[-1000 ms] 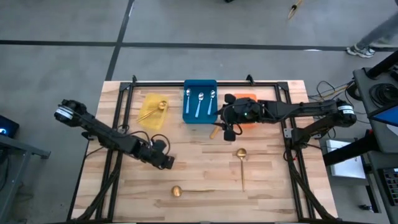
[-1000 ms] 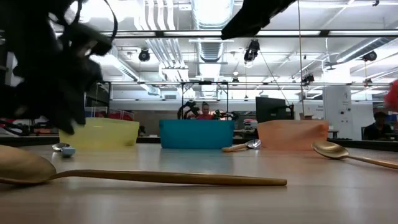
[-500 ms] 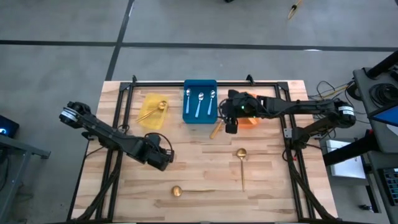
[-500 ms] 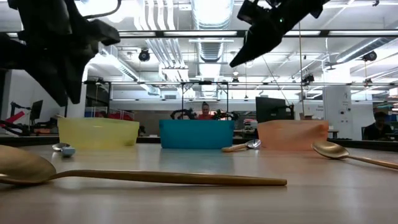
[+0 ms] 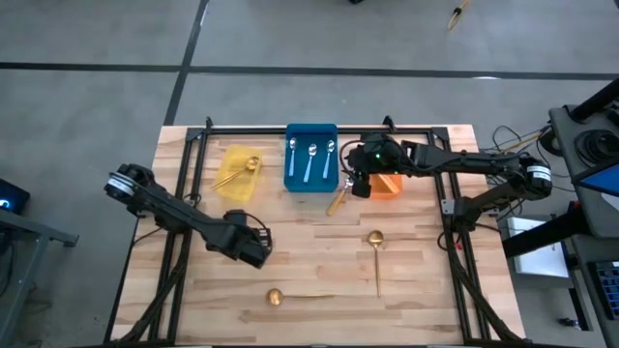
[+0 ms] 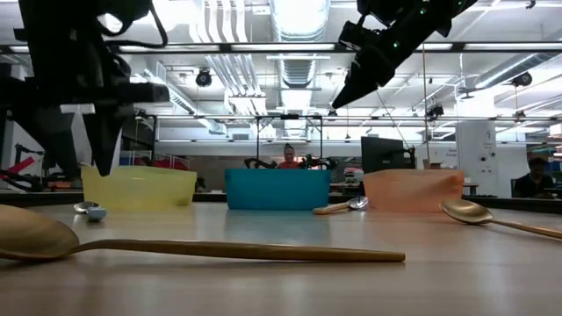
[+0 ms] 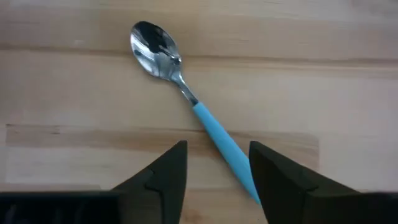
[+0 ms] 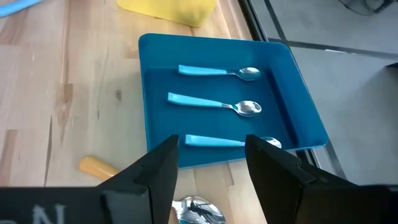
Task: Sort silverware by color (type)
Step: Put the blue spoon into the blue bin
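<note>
Left gripper (image 7: 214, 171) fingers spread wide over the blue-handled spoon (image 7: 193, 106) lying flat on the surface left of centre, its handle end running between them, untouched. Right gripper (image 8: 208, 165) fingers wide, empty, above the blue bin (image 8: 298, 118).

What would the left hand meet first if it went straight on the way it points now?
Most likely the blue-handled spoon: the left hand is open, its fingers on either side of the handle. The gap above it is unclear.

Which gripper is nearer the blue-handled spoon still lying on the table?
Left. The left gripper hovers right over the blue-handled spoon, open around its handle. The right gripper is across the table, between the blue bin and orange bin.
</note>
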Robot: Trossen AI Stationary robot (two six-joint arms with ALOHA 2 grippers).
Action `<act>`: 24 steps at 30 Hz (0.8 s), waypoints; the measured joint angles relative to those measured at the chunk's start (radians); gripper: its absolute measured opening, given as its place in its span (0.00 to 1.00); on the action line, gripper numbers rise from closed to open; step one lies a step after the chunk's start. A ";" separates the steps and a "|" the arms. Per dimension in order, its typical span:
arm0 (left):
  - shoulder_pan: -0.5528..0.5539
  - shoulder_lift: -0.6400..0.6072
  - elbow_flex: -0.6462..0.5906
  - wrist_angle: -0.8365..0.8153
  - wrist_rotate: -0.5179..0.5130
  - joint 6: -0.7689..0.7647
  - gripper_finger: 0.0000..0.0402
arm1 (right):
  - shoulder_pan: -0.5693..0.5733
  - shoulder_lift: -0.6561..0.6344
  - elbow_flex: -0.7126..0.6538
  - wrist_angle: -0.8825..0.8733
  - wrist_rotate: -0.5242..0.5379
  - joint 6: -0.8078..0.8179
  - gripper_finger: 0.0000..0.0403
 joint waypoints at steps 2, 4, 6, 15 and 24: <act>0.004 0.026 0.000 0.001 0.001 0.000 0.41 | -0.002 0.000 0.000 0.001 0.000 -0.009 0.44; 0.007 0.056 -0.001 0.002 0.001 -0.011 0.43 | -0.005 0.000 0.000 0.002 0.000 -0.018 0.44; 0.008 0.084 -0.001 0.005 0.001 -0.027 0.45 | -0.006 0.000 0.000 0.002 0.000 -0.021 0.44; 0.011 0.162 -0.002 0.054 0.000 -0.046 0.45 | -0.025 0.000 0.000 0.018 0.000 -0.034 0.44; 0.013 0.198 -0.001 0.095 -0.024 -0.048 0.43 | -0.036 0.000 0.000 0.021 -0.001 -0.035 0.44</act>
